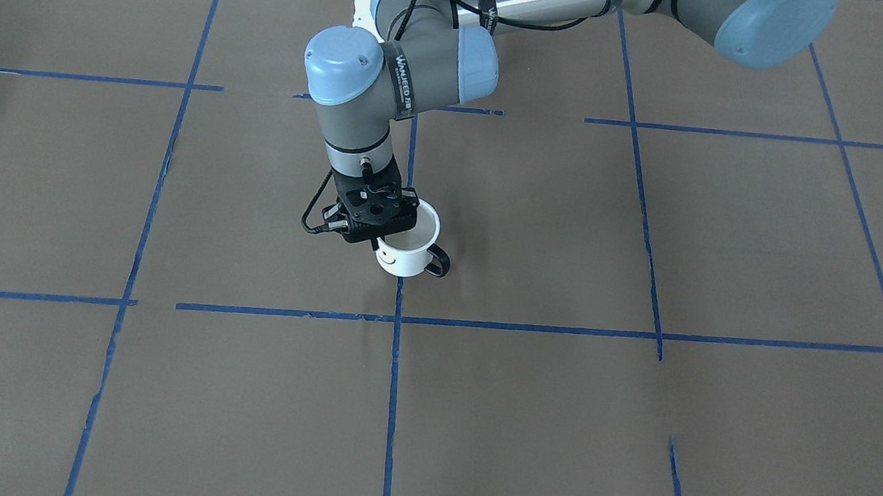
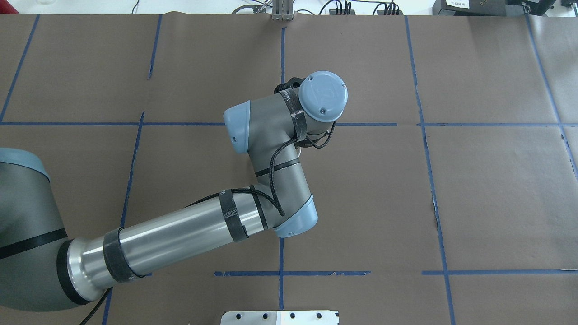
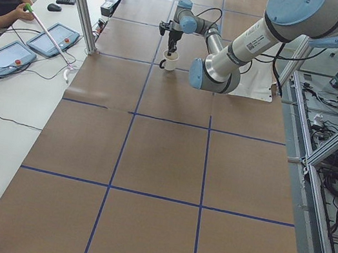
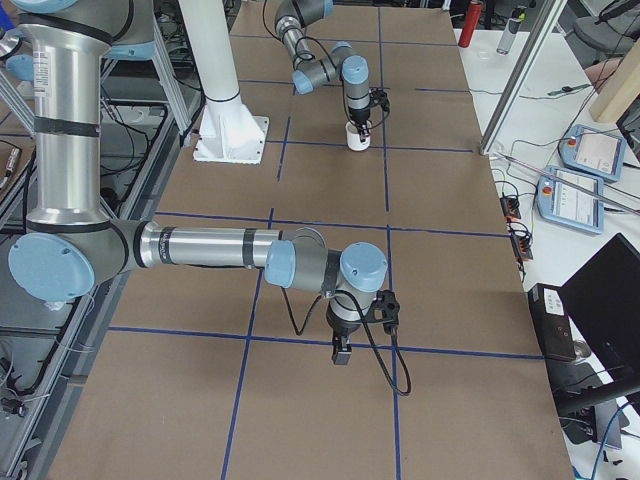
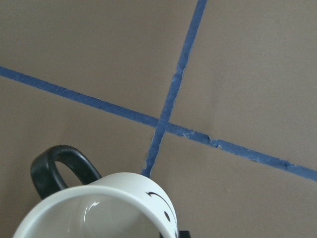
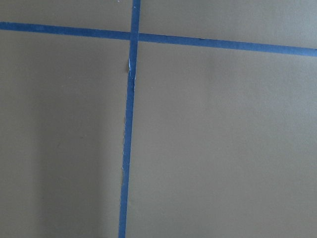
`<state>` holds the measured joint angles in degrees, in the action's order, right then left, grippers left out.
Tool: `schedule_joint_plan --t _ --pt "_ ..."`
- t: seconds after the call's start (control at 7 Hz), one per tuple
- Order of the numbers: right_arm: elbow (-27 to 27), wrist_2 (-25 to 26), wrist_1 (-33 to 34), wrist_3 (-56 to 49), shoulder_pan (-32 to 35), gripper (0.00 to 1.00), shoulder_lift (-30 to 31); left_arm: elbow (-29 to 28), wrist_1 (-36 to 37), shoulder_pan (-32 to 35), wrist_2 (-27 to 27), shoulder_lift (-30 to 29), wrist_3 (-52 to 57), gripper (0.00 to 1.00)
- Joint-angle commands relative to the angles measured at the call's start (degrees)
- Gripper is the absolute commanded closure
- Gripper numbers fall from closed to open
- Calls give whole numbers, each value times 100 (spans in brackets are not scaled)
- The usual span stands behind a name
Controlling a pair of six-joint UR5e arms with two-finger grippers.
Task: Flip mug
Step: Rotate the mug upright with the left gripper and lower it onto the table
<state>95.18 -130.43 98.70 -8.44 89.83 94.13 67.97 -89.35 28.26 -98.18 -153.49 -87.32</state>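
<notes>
The mug [image 1: 406, 262] is coated in a glossy white, enamel-like finish, and highlights are reflected on its smooth inner wall in the left wrist view. Its handle [image 1: 440, 262] is finished in smooth black with a soft sheen. The table [image 1: 733, 244] is covered with matt brown paper, faintly creased, and is marked off with blue tape [image 1: 531, 328] whose edges are frayed in places. The forearm tube [image 2: 180, 231] of the left arm is made of bright, brushed-looking metal. The joints are cased in matt grey, and each is closed by a smooth light-blue cap [image 2: 323, 96] that looks like plastic. The left gripper [image 1: 376, 224] is finished in matt black.
</notes>
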Motion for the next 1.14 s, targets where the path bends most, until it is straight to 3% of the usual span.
schedule_joint_plan --t 0.0,0.14,0.57,0.71,1.0 --pt "0 0 0 0 0 0 0 6 -13 -49 0 30 4 100" --pt "0 0 0 0 0 0 0 32 -13 -49 -8 82 4 100" --pt "0 0 0 0 0 0 0 50 -13 -49 -17 127 74 34" --pt "0 0 0 0 9 0 0 180 -4 -40 -26 127 205 0" --pt "0 0 0 0 0 0 0 610 136 152 -61 127 355 0"
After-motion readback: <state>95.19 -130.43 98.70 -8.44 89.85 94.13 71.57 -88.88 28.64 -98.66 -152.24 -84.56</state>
